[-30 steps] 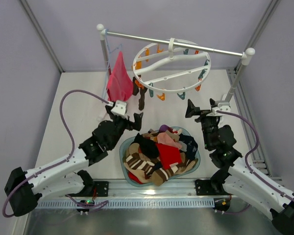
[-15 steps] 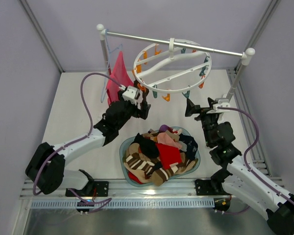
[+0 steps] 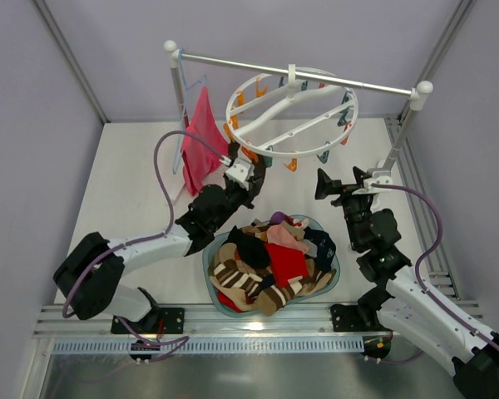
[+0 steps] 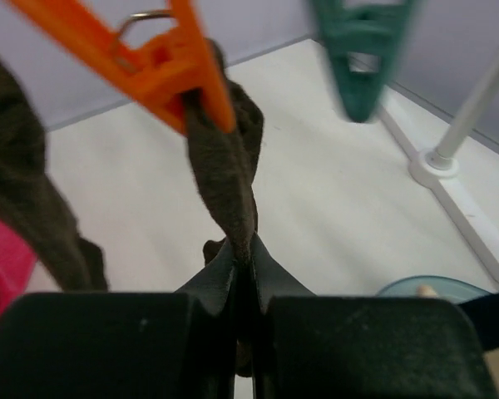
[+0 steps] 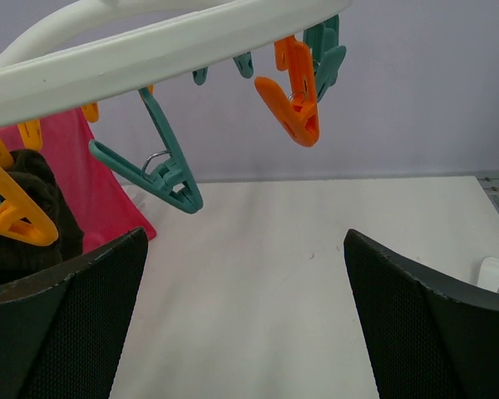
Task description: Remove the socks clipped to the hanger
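Overhead: hanger and dangling clips, low under the rail.
Left: pink cloth and clipped brown sock crowd the left gripper.
Centre: heaped basket blocks the table.
Right: bare table beneath the clips, passable.

One white round plastic ring hanger and one pink cloth hang on one metal rail with two white posts at the far edge of the table. Two dark brown socks hang clipped. The orange clips and teal clips overlap too much to count. One teal basin towards the near edge holds one heap of mixed socks, too tangled to count.
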`<state>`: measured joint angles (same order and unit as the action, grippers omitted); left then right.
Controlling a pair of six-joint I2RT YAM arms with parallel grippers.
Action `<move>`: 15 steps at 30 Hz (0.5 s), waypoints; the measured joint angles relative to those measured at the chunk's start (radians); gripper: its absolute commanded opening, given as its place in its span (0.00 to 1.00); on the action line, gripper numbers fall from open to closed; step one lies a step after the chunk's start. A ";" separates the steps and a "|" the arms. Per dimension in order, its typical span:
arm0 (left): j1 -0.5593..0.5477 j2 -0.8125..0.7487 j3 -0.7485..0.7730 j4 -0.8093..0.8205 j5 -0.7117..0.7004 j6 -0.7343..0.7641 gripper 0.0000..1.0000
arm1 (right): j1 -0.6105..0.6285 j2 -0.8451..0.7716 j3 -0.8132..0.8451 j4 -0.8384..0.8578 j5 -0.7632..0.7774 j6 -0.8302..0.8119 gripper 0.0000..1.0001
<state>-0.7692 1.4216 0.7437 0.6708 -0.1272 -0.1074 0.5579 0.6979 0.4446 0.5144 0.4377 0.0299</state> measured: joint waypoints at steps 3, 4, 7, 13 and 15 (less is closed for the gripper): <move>-0.102 0.000 -0.010 0.034 -0.050 0.049 0.00 | -0.002 0.000 0.000 0.000 0.000 0.000 1.00; -0.138 0.000 -0.010 0.040 -0.068 0.069 0.00 | -0.003 0.000 0.000 0.000 0.001 0.000 1.00; -0.237 0.006 -0.010 0.066 -0.119 0.116 0.00 | -0.004 -0.008 -0.003 -0.001 0.004 0.000 1.00; -0.367 0.072 0.039 0.081 -0.193 0.175 0.00 | -0.004 -0.061 -0.017 -0.007 0.015 0.002 1.00; -0.409 0.111 0.082 0.080 -0.217 0.199 0.00 | -0.004 -0.082 -0.026 -0.011 0.022 0.003 1.00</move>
<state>-1.1782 1.5326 0.8257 0.7513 -0.3443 0.0917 0.5541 0.6155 0.4191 0.5034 0.4595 0.0326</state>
